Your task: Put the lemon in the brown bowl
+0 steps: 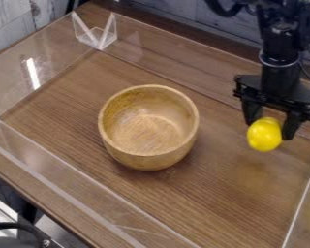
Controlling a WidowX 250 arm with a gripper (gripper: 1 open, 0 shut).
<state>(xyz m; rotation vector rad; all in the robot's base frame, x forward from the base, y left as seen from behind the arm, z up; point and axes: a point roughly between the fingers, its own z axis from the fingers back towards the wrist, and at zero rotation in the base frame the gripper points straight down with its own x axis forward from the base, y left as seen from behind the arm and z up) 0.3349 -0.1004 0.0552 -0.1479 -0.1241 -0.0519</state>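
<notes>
The lemon (pixel 263 136), small, glossy and bright yellow, sits between the black fingers of my gripper (pixel 266 131) at the right side of the table, just above the wood surface. My gripper points nearly straight down and is shut on the lemon. The brown bowl (pixel 148 125), round, thick-walled light wood with nothing inside, stands to the left of the gripper near the table's middle, a clear gap apart from the lemon.
Clear acrylic walls (pixel 42 73) fence the wooden tabletop (pixel 223 194) on all sides, with a folded clear piece (pixel 96 32) at the back left corner. The right wall stands close to the gripper.
</notes>
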